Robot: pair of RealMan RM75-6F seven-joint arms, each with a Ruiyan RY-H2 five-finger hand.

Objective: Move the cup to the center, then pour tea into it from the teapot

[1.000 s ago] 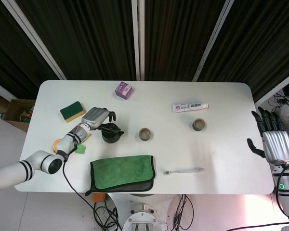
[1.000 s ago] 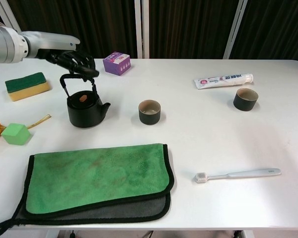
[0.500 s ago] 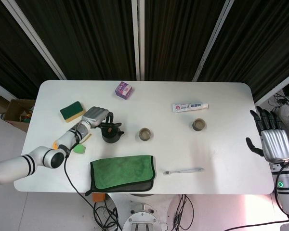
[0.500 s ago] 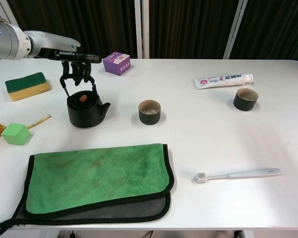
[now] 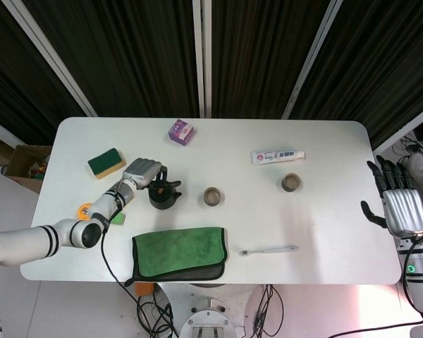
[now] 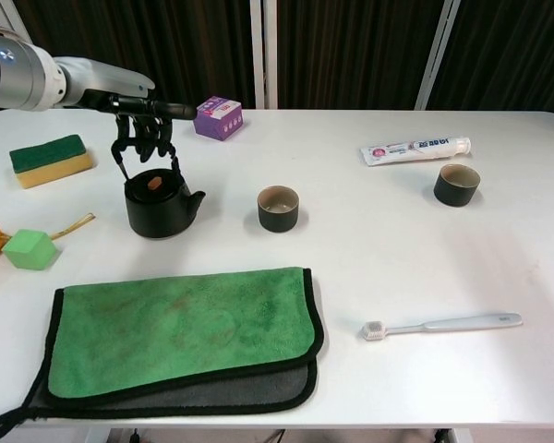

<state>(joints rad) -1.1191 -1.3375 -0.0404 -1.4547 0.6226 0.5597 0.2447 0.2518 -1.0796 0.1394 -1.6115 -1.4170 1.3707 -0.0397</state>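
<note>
A black teapot (image 6: pixel 157 203) (image 5: pixel 162 196) stands on the white table, left of centre. My left hand (image 6: pixel 138 129) (image 5: pixel 142 171) is above it, with fingers curled down around the top of the wire handle and one finger stretched out to the right. A dark cup (image 6: pixel 278 208) (image 5: pixel 212 196) stands upright near the middle, just right of the teapot's spout. A second dark cup (image 6: pixel 456 184) (image 5: pixel 290 183) stands at the right. My right hand (image 5: pixel 398 204) hangs beyond the table's right edge, fingers apart, holding nothing.
A green cloth (image 6: pixel 180 328) lies at the front left, a toothbrush (image 6: pixel 443 324) at the front right. A toothpaste tube (image 6: pixel 415 148) lies behind the right cup. A purple box (image 6: pixel 217 117), a sponge (image 6: pixel 48 159) and a green cube (image 6: pixel 30 249) surround the teapot.
My left hand's fingers came down from over the teapot and curled round its handle. The teapot, the cups and my right hand have not moved.
</note>
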